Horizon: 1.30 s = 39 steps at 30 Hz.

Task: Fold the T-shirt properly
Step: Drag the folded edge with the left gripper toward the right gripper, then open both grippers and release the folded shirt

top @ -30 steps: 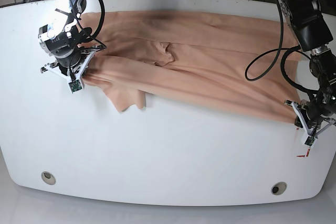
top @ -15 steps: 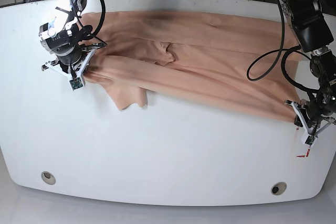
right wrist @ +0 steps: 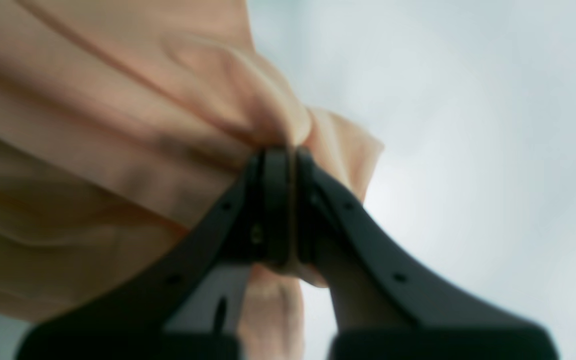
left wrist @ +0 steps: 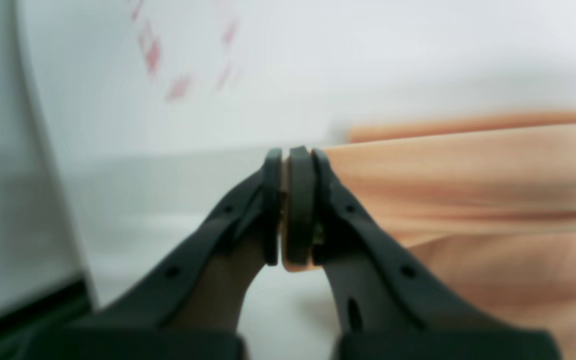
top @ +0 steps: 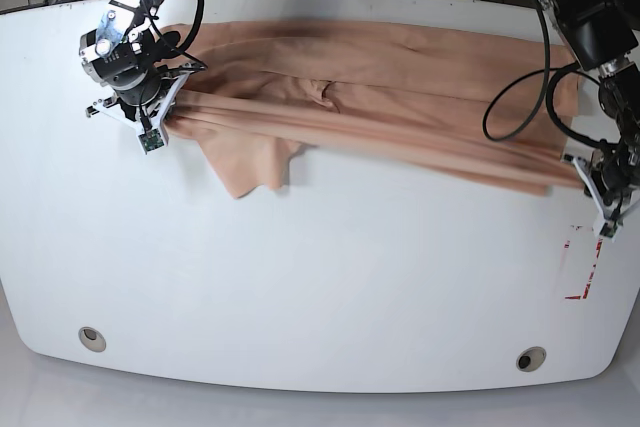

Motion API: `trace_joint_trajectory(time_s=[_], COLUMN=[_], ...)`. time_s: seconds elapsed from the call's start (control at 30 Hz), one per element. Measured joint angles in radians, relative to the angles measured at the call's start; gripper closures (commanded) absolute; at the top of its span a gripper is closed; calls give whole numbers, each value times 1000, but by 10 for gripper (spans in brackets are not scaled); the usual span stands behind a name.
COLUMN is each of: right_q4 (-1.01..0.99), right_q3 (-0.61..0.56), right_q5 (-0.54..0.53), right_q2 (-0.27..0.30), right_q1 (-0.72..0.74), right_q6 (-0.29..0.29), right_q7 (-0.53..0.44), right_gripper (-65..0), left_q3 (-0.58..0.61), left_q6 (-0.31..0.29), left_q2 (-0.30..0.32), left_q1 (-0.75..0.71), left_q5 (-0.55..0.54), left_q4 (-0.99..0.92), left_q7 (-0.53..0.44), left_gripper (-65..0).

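The T-shirt point(top: 400, 97) lies stretched across the far half of the white table point(top: 320, 287), running from the left gripper point(top: 598, 187) at the base view's right edge to the right gripper point(top: 165, 107) near the far left corner. The front edge of the cloth is drawn into a taut band of long folds between the two grippers, and a loose flap hangs toward the near side close to the right gripper.

In the left wrist view, the left gripper's fingers point(left wrist: 300, 205) are pressed together on a thin edge of the T-shirt point(left wrist: 468, 190), with cloth showing between the pads. In the right wrist view, the right gripper's fingers point(right wrist: 275, 205) pinch a bunched fold of the T-shirt point(right wrist: 118, 150), which puckers just above the tips.

Red tape marks point(top: 580, 267) sit on the table near the left gripper.
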<state>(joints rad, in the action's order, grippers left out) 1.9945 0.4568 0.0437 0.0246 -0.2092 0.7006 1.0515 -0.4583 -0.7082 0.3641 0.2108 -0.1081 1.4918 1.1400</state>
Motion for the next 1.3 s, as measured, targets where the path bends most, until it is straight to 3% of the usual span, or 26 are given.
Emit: trace_joint_trajectory(time_s=[0.33, 0.67, 0.87, 0.97, 1.03, 1.17, 1.3], right_q4=[0, 0, 0, 0, 0, 0, 0], right_q3=[40, 40, 41, 42, 42, 44, 44], right_q5=[5, 2, 9, 13, 18, 30, 18], right_q2=[-2, -3, -21, -22, -21, -19, -20], right_q1=[-14, -21, -21, -20, -20, -20, -15], right_q6=[3, 3, 4, 4, 4, 3, 4], right_q7=[8, 5, 7, 8, 8, 11, 18], right_gripper=[-2, -6, -29, -136, -258, -431, -506], left_q3=[-7, -17, 0, 3, 3, 3, 3], left_q6=[1, 0, 1, 4, 4, 4, 4], left_q2=[-12, -11, -11, -9, -8, -9, -9], left_q1=[-190, -259, -262, -261, -261, -260, -246], left_q5=[-19, -5, 11, 15, 20, 21, 19], left_q4=[125, 124, 124, 124, 124, 124, 125], left_q7=[10, -50, -52, -53, -52, -52, -43], left_gripper=[0, -4, -176, -278, -333, -344, -344])
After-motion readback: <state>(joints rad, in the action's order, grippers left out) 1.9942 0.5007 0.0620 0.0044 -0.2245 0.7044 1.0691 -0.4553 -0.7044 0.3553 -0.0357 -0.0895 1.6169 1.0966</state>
